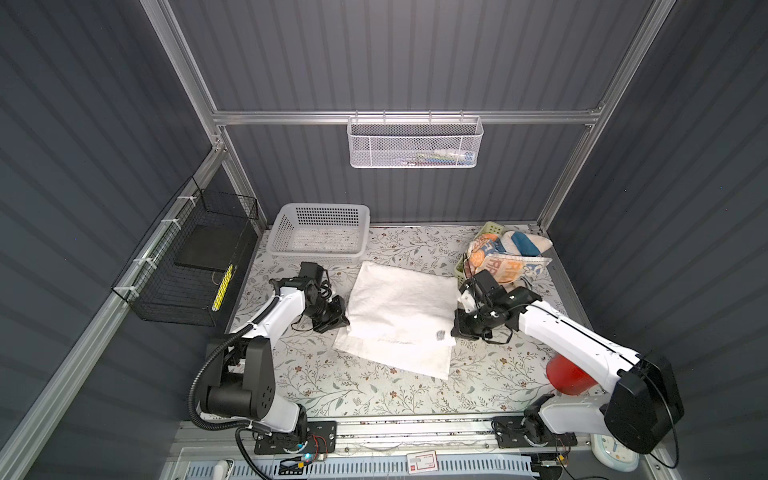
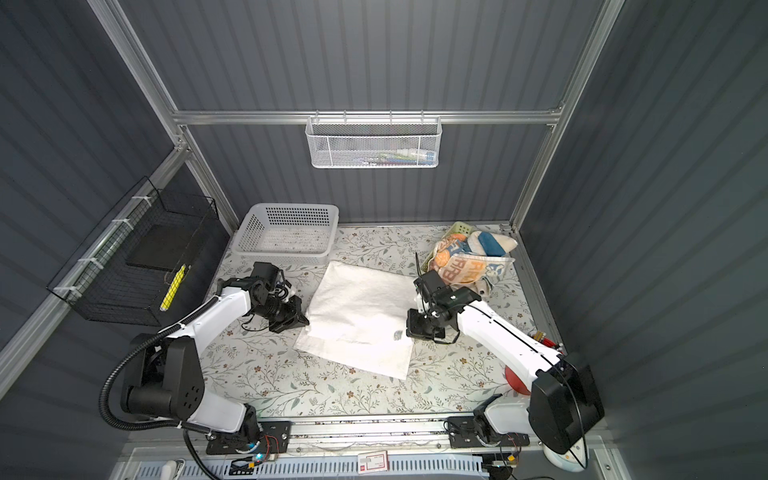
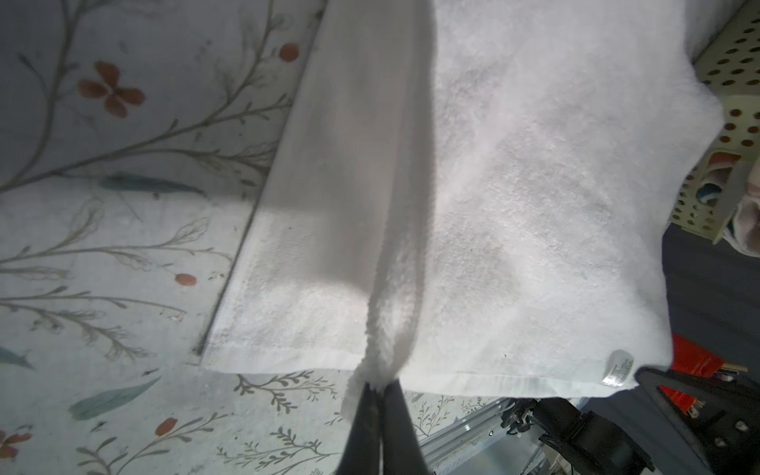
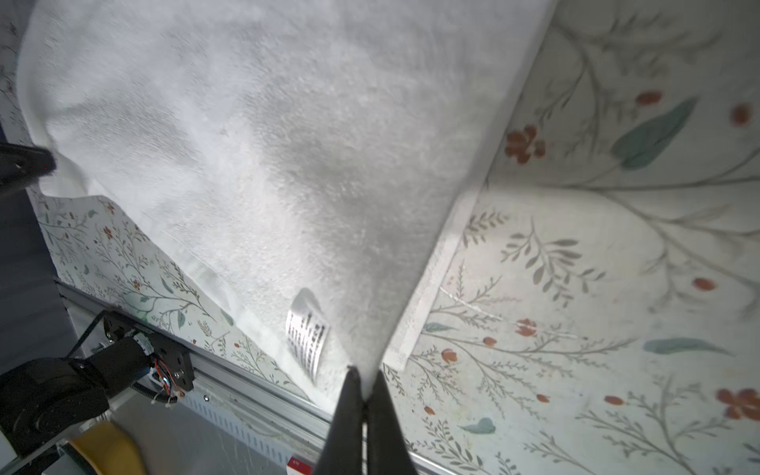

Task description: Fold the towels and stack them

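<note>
A plain white towel (image 1: 399, 316) (image 2: 361, 316) lies mid-table, its upper layer lifted over a lower layer. My left gripper (image 1: 344, 318) (image 3: 382, 386) is shut on the towel's left corner, pinched cloth (image 3: 386, 349) rising from the tips. My right gripper (image 1: 456, 328) (image 4: 364, 384) is shut on the right corner beside the care label (image 4: 306, 333) (image 1: 440, 335). The white towel (image 4: 267, 144) hangs stretched between both. Other towels, orange and blue with big letters (image 1: 505, 257) (image 2: 469, 257), are heaped in a pale green basket (image 1: 492, 229) at the back right.
An empty white plastic basket (image 1: 320, 216) stands at the back left. A black wire rack (image 1: 183, 266) hangs on the left wall, a white mesh basket (image 1: 413, 141) on the back rail. A red object (image 1: 567, 376) sits under the right arm.
</note>
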Tool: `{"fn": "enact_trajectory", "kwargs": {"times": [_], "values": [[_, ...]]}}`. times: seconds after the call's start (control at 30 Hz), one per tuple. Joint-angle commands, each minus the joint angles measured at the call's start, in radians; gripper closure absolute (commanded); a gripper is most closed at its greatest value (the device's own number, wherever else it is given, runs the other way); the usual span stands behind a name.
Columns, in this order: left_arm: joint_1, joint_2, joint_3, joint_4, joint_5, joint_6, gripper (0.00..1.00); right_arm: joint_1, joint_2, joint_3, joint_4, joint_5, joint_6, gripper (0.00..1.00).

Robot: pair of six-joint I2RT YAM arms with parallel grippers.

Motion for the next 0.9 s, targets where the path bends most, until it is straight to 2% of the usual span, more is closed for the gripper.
{"fn": "enact_trajectory", "kwargs": {"times": [0.0, 0.13, 0.27, 0.37, 0.5, 0.7, 0.83, 0.87], "values": [[0.023, 0.055, -0.080, 0.031, 0.023, 0.021, 1.00, 0.005, 0.050, -0.073, 0.095, -0.068, 0.069, 1.00], [0.034, 0.094, -0.167, 0.116, 0.013, -0.004, 1.00, 0.005, 0.102, -0.100, 0.173, -0.064, 0.065, 1.00], [0.036, 0.093, -0.246, 0.160, 0.023, -0.038, 1.00, -0.003, 0.160, -0.092, 0.177, -0.055, 0.014, 1.00], [0.036, 0.028, -0.311, 0.162, 0.019, -0.083, 1.00, -0.021, 0.189, -0.081, 0.159, -0.040, -0.025, 1.00], [0.027, -0.133, -0.377, 0.144, 0.032, -0.175, 1.00, -0.041, 0.185, -0.053, 0.113, -0.024, -0.065, 1.00], [0.026, -0.333, -0.297, -0.034, -0.017, -0.211, 1.00, -0.050, 0.133, 0.015, -0.018, 0.019, -0.110, 1.00], [0.026, -0.353, -0.186, -0.158, -0.056, -0.158, 1.00, -0.047, 0.087, 0.028, -0.077, -0.003, -0.084, 1.00], [0.027, -0.344, -0.166, -0.180, -0.063, -0.144, 1.00, -0.041, 0.076, 0.025, -0.081, -0.050, -0.073, 1.00]]}}
